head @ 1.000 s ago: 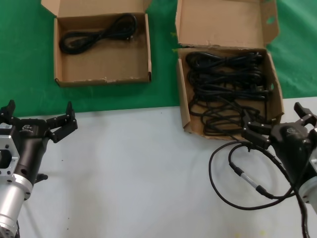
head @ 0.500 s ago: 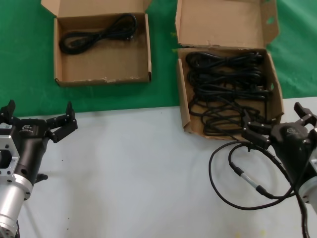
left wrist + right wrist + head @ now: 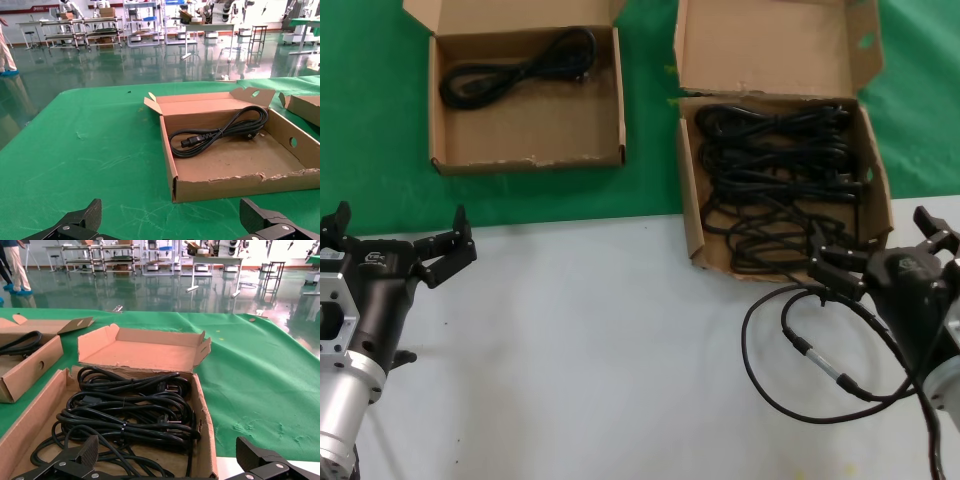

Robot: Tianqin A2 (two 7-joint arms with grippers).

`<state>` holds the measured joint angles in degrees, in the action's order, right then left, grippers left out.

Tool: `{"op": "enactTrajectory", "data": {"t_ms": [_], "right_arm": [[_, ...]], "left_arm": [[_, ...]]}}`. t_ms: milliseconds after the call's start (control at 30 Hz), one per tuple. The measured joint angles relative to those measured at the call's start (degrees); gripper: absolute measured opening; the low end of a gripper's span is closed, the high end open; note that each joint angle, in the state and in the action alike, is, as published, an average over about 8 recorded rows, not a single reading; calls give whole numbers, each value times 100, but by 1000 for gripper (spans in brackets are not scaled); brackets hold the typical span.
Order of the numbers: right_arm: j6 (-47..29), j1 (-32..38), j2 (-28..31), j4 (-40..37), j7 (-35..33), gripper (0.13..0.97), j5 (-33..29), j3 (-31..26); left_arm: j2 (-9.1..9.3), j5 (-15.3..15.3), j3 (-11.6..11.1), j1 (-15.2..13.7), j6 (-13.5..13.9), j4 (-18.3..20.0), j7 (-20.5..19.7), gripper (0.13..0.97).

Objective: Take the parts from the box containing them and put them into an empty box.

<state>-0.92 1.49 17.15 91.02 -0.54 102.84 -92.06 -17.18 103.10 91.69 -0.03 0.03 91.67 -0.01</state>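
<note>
The deeper box [image 3: 688, 212] with the tall lid flap [image 3: 770, 45] stands at the back right, filled with several bundled black power cords [image 3: 775, 170]. The shallow box [image 3: 530, 160] at the back left holds one cord [image 3: 520, 72]. My right gripper [image 3: 870, 238] hovers open just in front of the full box's near edge; in its wrist view the cords [image 3: 130, 410] lie right beyond the open gripper [image 3: 167, 447]. My left gripper [image 3: 398, 228] waits open at the near left, facing the shallow box [image 3: 240, 185] and its single cord [image 3: 220, 132] across the open gripper [image 3: 170, 210].
Both boxes rest on a green cloth [image 3: 370, 150]; the white tabletop [image 3: 600, 350] lies nearer me. The robot's own thin black cable with a silver connector [image 3: 812, 352] loops on the white surface beside the right arm. The shallow box [image 3: 25, 370] also shows in the right wrist view.
</note>
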Motion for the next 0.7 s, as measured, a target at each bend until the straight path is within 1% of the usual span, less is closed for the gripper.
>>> {"op": "enactTrajectory", "data": {"t_ms": [700], "right_arm": [[0, 0, 0, 0, 0, 966, 0, 0]], "left_arm": [[0, 0, 0, 0, 0, 0, 0, 966]]}}
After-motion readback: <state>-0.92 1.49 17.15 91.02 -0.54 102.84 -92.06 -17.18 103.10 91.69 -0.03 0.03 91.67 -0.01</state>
